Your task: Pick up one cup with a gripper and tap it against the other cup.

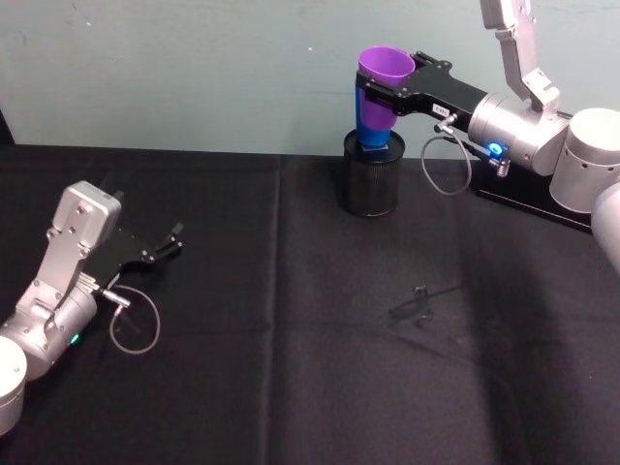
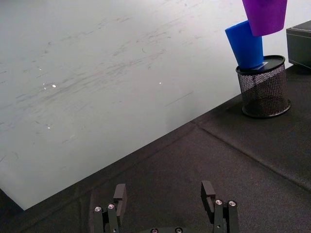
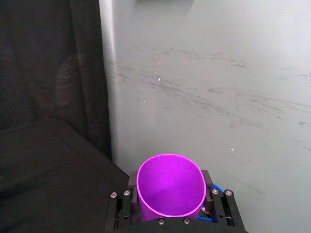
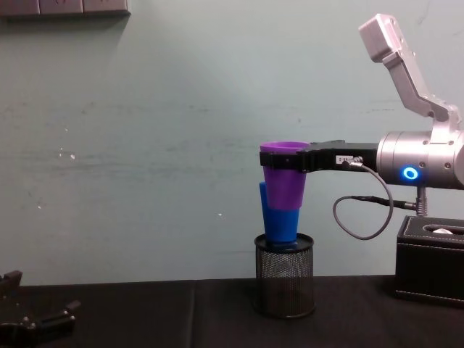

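While right gripper clamps tapered purple cup (beside blue cup), left gripper spread.

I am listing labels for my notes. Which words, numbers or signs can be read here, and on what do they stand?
No text is readable.
The white label on the right gripper: too small to read.
The purple cup and the blue cup: no print visible.

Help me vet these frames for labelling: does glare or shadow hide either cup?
Head view: even light, no glare on the purple cup in the right gripper or the blue cup. Chest view: the arm's blue ring glows, washing nothing out. Left wrist view: bright specks on the wall, beyond the open left gripper. Right wrist view: the purple cup's rim glows.
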Available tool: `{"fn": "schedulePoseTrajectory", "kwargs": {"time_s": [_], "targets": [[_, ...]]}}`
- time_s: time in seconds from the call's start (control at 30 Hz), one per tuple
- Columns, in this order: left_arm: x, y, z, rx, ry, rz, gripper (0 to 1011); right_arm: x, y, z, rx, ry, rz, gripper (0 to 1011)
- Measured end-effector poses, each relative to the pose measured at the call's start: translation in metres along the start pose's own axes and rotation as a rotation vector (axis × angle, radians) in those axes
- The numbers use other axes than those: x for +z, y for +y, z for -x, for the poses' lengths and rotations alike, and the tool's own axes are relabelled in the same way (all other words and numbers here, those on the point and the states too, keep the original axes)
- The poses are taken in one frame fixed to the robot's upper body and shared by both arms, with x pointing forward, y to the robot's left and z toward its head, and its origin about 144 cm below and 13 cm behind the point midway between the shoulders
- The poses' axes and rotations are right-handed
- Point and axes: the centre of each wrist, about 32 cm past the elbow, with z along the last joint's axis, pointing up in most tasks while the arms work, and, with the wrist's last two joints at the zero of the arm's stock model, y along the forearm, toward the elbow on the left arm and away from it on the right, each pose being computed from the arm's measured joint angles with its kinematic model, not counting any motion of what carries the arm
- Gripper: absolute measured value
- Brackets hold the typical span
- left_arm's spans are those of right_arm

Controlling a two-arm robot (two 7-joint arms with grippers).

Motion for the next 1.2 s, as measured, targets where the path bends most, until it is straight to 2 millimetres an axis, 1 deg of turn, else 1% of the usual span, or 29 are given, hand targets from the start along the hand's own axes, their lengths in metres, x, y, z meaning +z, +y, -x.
{"fn": "schedulePoseTrajectory", "kwargs": {"time_s": [1.2], "targets": [[0.0000,0.0000,0.0000,0.000,0.000,0.000,1005,-0.0013,0.0010,-0.0006,-0.001,0.006,-0.004,738]]}}
